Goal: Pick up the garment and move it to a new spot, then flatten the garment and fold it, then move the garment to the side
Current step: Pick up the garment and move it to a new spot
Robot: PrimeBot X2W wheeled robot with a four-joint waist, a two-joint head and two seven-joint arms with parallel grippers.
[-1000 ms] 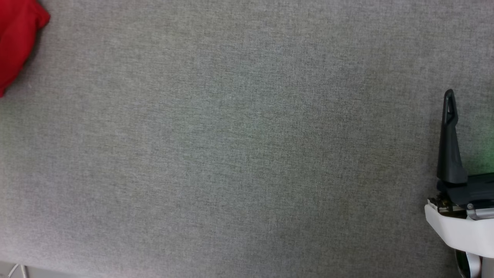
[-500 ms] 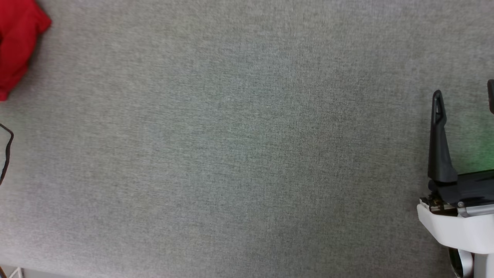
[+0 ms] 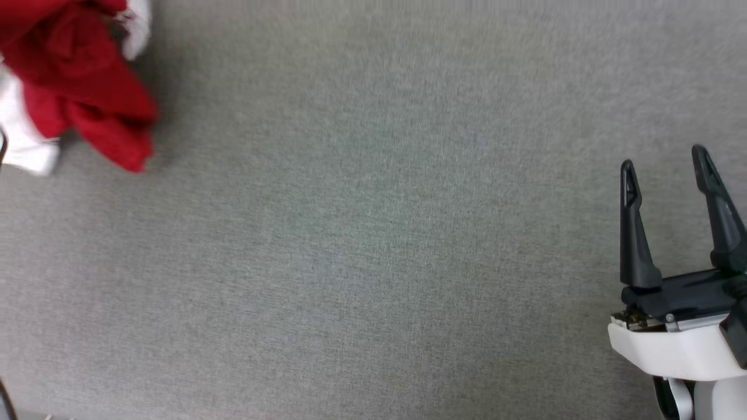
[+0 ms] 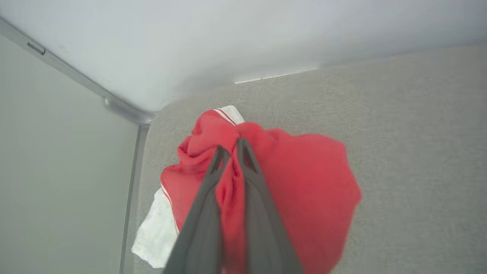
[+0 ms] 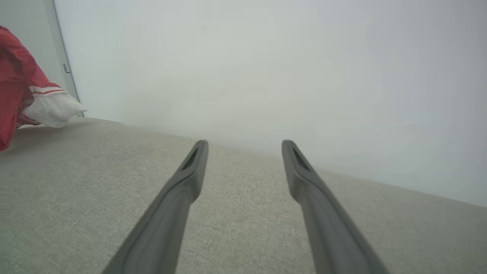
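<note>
**Garment in transit.** We see the garment (image 3: 76, 87) bunched at the upper left of the head view, its red body and white sleeves hanging in loose folds. In the left wrist view, the left gripper (image 4: 233, 146) has its two fingers pressed together on a pinch of red cloth. We judge that this hold serves to carry the shirt to a new spot, so most of the fabric droops free. The right gripper (image 3: 664, 158), at the lower right of the head view, has its fingers spread with nothing between them, apparently parked aside. The grey cloth surface (image 3: 373, 233) lies bare across the centre, giving wide room for laying out. Its rounded corner (image 4: 161, 118) sits near the garment at centre left of the left wrist view. A pale wall (image 5: 266, 57) bounds the far edge.
</note>
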